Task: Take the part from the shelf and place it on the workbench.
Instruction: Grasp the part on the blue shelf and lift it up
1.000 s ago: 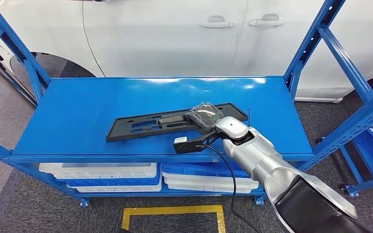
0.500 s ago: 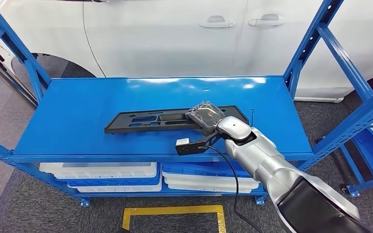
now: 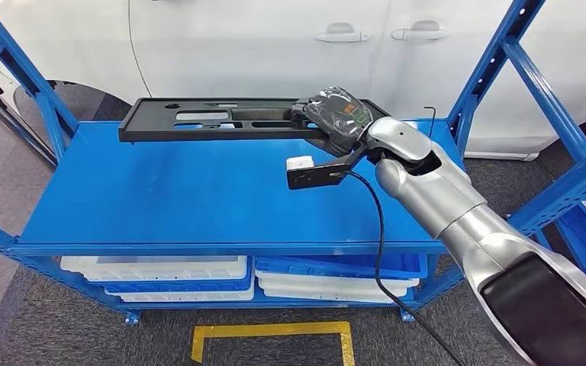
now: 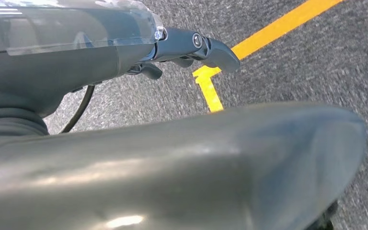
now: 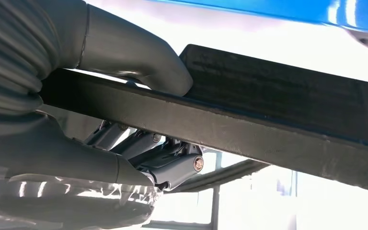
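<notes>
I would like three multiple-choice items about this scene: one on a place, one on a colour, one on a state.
1. Where is the black part?
A. flat on the shelf
B. held up above the shelf
C. on the floor

2. What colour is the shelf?
A. blue
B. red
C. grey

3. What is the right hand doing?
A. hanging free
B. resting open on the shelf
C. gripping the part

Answers: 1 B, the part is raised clear of the shelf top; 2 A, the top and frame are blue; 3 C, the thumb and fingers clamp the part's edge.
</notes>
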Controlling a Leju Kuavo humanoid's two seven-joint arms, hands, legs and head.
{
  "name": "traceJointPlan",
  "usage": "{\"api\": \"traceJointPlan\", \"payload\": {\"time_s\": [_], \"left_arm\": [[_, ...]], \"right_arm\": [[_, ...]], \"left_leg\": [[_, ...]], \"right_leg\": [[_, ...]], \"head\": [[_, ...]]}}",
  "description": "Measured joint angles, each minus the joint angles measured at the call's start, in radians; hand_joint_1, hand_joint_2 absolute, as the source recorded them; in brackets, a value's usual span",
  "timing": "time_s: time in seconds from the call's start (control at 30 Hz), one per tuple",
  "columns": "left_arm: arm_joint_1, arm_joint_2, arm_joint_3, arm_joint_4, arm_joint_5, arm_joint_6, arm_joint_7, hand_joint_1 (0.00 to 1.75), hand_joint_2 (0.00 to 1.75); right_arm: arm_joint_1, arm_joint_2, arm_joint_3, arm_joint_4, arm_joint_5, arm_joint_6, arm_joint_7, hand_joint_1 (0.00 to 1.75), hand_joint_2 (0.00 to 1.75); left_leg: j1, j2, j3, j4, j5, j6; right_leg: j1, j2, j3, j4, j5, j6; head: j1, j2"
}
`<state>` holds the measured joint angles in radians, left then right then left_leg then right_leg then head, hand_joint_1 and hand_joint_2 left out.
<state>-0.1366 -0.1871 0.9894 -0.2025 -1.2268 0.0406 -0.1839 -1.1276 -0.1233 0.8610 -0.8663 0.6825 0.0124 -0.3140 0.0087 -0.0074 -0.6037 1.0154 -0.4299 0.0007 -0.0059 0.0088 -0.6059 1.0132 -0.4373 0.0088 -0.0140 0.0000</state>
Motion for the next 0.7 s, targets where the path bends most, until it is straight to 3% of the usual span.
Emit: {"api": "traceJointPlan", "payload": {"time_s": [0.07,0.1,0.2,0.23,0.27,0.3,0.37,0.43,0.57,0.7], "left_arm": [[0.0,0.0,0.0,0.0,0.002,0.002,-0.001,0.0,0.0],[-0.001,0.0,0.0,0.0,0.002,0.002,-0.001,0.0,0.0],[-0.004,0.0,0.001,0.0,0.003,0.005,0.001,0.0,0.0],[-0.005,0.0,0.001,0.0,0.003,0.006,0.003,0.0,0.0],[-0.006,0.0,0.001,0.0,0.003,0.007,0.006,0.0,0.0],[-0.007,0.0,0.001,0.0,0.003,0.01,0.009,0.0,0.0],[-0.009,0.0,0.001,0.0,0.003,0.014,0.013,0.0,0.0],[-0.011,0.0,0.001,0.0,0.003,0.017,0.016,0.0,0.0],[-0.014,0.001,0.001,0.0,0.003,0.024,0.023,0.0,0.0],[-0.014,0.002,0.001,0.0,0.004,0.025,0.024,0.0,0.0]], "right_arm": [[-0.005,-0.019,-0.018,-0.051,-0.075,0.034,-0.016,1.75,1.75],[-0.007,-0.026,-0.03,-0.075,-0.12,0.054,-0.024,1.75,1.75],[0.001,-0.044,-0.065,-0.14,-0.275,0.118,-0.045,1.75,1.75],[0.009,-0.049,-0.073,-0.158,-0.325,0.135,-0.051,1.75,1.75],[0.018,-0.054,-0.081,-0.176,-0.375,0.15,-0.059,1.75,1.75],[0.026,-0.057,-0.089,-0.193,-0.423,0.162,-0.068,1.75,1.75],[0.04,-0.059,-0.108,-0.226,-0.512,0.177,-0.088,1.75,1.75],[0.054,-0.056,-0.127,-0.255,-0.589,0.187,-0.106,1.75,1.75],[0.105,-0.047,-0.155,-0.305,-0.712,0.196,-0.126,1.75,1.75],[0.116,-0.044,-0.161,-0.315,-0.733,0.196,-0.128,1.75,1.75]], "left_leg": [[0.003,0.0,0.002,-0.007,0.005,0.013],[0.005,0.0,0.003,-0.011,0.007,0.018],[0.002,0.002,0.003,-0.012,0.006,0.026],[0.002,0.001,0.003,-0.01,0.005,0.028],[0.001,0.0,0.004,-0.008,0.004,0.028],[0.001,-0.001,0.005,-0.006,0.002,0.028],[0.0,-0.003,0.004,0.002,-0.005,0.023],[-0.003,-0.004,0.001,0.008,-0.01,0.015],[-0.005,-0.004,0.003,0.006,-0.011,-0.002],[-0.005,-0.004,0.002,0.007,-0.014,-0.006]], "right_leg": [[-0.001,-0.002,-0.009,0.02,-0.018,0.009],[-0.002,-0.003,-0.026,0.057,-0.042,0.012],[-0.004,-0.003,-0.121,0.259,-0.132,0.017],[-0.005,-0.003,-0.144,0.301,-0.139,0.018],[-0.005,-0.003,-0.147,0.303,-0.125,0.017],[-0.005,-0.003,-0.132,0.264,-0.093,0.015],[-0.004,-0.003,-0.067,0.12,-0.02,0.007],[-0.001,-0.003,-0.027,0.028,0.009,0.0],[0.0,-0.001,-0.022,0.01,0.01,-0.012],[-0.004,-0.003,-0.019,0.005,0.012,-0.015]], "head": [[0.0,0.0],[0.0,0.0],[0.0,0.0],[0.0,0.0],[0.0,0.0],[0.0,0.0],[0.0,0.0],[0.0,0.0],[0.0,0.0],[0.0,0.0]]}}
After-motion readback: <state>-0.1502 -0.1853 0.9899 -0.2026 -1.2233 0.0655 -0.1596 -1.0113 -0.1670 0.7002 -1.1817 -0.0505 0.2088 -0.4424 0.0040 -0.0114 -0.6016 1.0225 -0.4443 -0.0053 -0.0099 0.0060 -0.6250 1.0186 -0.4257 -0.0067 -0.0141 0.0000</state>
